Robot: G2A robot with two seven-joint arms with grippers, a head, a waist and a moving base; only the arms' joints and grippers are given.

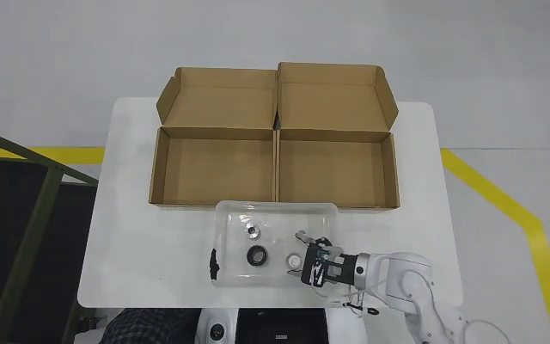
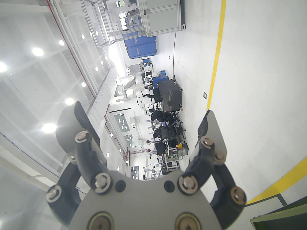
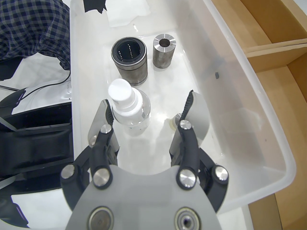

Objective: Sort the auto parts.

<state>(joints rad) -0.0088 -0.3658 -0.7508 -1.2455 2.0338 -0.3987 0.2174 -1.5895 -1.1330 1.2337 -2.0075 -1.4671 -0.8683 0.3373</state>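
A clear plastic bin holds the parts. Inside stand a large dark bearing sleeve, a smaller grey metal cylinder with a bore, and a clear bottle with a white cap. A small pale round part lies half hidden behind one finger. My right gripper hangs open inside the bin, its fingers on either side of the bottle, apart from it. My left gripper is open and empty, facing the room.
Two open cardboard boxes lie side by side behind the bin on the white table. Black tape and a white label mark the bin's end wall. A plaid sleeve and cables lie past the table's near edge.
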